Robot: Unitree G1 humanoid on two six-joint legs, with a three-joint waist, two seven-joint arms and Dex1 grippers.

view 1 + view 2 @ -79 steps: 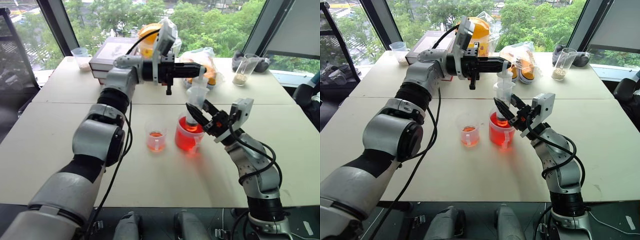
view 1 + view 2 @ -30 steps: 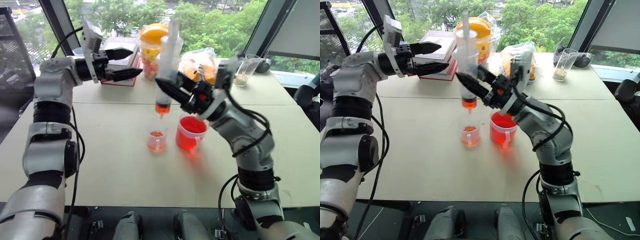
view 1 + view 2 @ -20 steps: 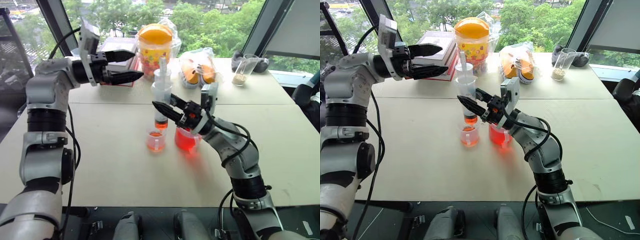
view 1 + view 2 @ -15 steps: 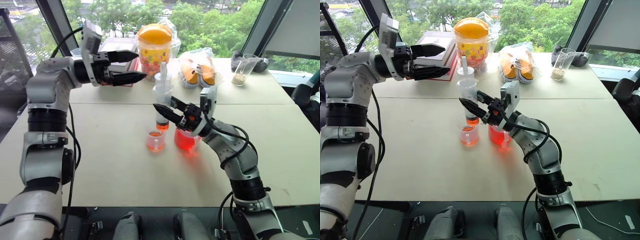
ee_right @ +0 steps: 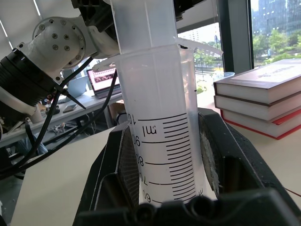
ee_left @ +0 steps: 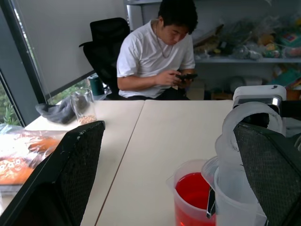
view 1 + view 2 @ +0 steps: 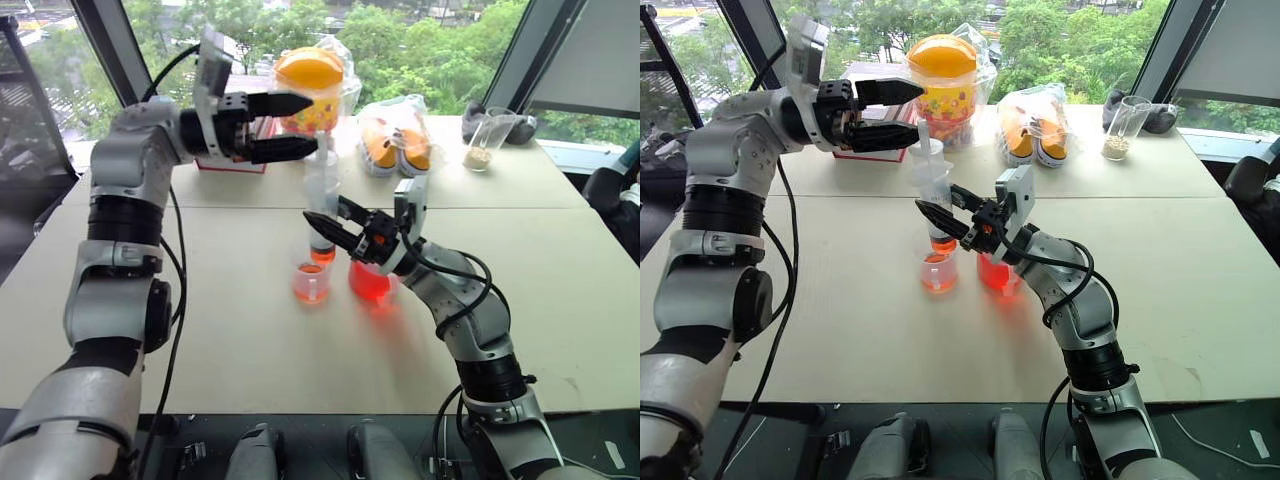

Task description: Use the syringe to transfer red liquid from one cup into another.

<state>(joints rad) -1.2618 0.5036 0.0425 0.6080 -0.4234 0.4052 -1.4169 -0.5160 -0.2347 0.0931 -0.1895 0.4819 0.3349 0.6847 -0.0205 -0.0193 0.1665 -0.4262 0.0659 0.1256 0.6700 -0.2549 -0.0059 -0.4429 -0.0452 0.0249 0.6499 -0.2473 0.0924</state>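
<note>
1. The syringe (image 7: 322, 205) is standing upright, its long axis vertical, with the small orange tip pointing down over the small beaker (image 7: 311, 282) and the white plunger rising at the top.
2. A band of red liquid (image 7: 322, 254) is showing at the bottom of the syringe barrel, just above the beaker's rim; whether the tip is touching the beaker I cannot tell.
3. The small beaker is sitting on the pale tabletop (image 7: 250, 340) just beside the larger cup (image 7: 372, 283), which is glowing red with liquid and standing on the right arm's side.
4. The right pincer (image 7: 322, 226) is reaching in from the right, and its two black fingers are clamped tight on the upper part of the syringe barrel, one on each side; in the right wrist view the printed scale marks are sitting between the two fingers (image 5: 122, 162).
5. The left pincer (image 7: 296, 125) is hovering above and to the left of the plunger top, pointing level toward the right, with its fingers spread wide and holding nothing; the left wrist view is showing the plunger's rounded top close to one finger (image 6: 265, 165).
6. The tabletop is made of joined pale panels. Along its far edge are lying a stack of books (image 7: 872, 135), a jar with an orange lid (image 7: 310, 88), a clear bag of orange items (image 7: 396, 135) and a tumbler with beige grains (image 7: 487, 140).
7. Large windows behind are looking out on green trees (image 7: 420, 40). In the left wrist view a person in a white shirt (image 6: 157, 56) is sitting at the table's far end, looking at a phone.
</note>
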